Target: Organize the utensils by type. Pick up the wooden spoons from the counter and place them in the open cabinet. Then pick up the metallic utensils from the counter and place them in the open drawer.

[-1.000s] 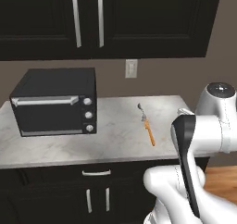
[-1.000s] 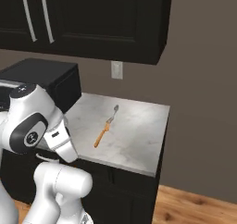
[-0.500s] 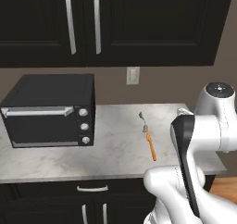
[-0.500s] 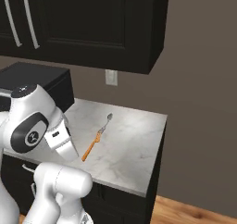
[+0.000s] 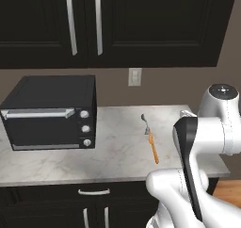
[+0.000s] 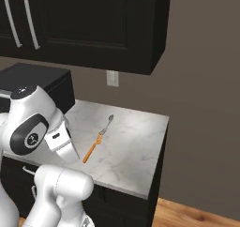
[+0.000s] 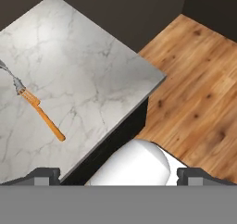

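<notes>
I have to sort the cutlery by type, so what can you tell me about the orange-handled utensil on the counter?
The orange-handled utensil is slim and short, with a bright orange straight handle and a wider head that is orange too. It lies flat on the white marble counter, head toward the wall and handle toward the front edge, to the right of the black toaster oven. A metal utensil with fork tines touches its head.

No readable text or labels
</notes>
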Controlling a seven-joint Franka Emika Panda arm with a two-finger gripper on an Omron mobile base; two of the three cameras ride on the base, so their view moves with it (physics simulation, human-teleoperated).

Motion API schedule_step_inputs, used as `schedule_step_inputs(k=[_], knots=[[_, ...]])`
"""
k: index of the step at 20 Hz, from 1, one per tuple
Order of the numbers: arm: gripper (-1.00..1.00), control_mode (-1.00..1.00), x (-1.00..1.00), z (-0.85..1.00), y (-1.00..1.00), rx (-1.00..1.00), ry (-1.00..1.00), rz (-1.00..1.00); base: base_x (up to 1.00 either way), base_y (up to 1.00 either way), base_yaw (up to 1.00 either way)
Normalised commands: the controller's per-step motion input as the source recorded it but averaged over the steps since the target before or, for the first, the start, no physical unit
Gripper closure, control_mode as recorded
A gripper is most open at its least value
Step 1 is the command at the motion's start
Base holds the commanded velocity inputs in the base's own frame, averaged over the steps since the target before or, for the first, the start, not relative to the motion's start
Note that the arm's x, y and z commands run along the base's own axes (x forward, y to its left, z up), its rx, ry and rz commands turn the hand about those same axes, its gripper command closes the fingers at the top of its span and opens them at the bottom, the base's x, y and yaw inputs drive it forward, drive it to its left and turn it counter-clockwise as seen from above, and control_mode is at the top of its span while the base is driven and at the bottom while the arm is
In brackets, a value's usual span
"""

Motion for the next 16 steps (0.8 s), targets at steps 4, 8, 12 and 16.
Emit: schedule_step_inputs(k=[4, 8, 12, 16], knots=[[-1.00, 1.00, 0.00, 0.00, 0.00, 0.00, 0.00, 0.00, 0.00, 0.00, 0.00], [-1.00, 1.00, 0.00, 0.00, 0.00, 0.00, 0.00, 0.00, 0.02, 0.00, 0.02], [-1.00, -1.00, 0.06, -0.03, 0.00, 0.00, 0.00, 0.07, 0.10, 0.00, 0.15], [-1.00, -1.00, 0.39, -0.19, 0.00, 0.00, 0.00, 0.43, 0.00, 0.00, 0.00]])
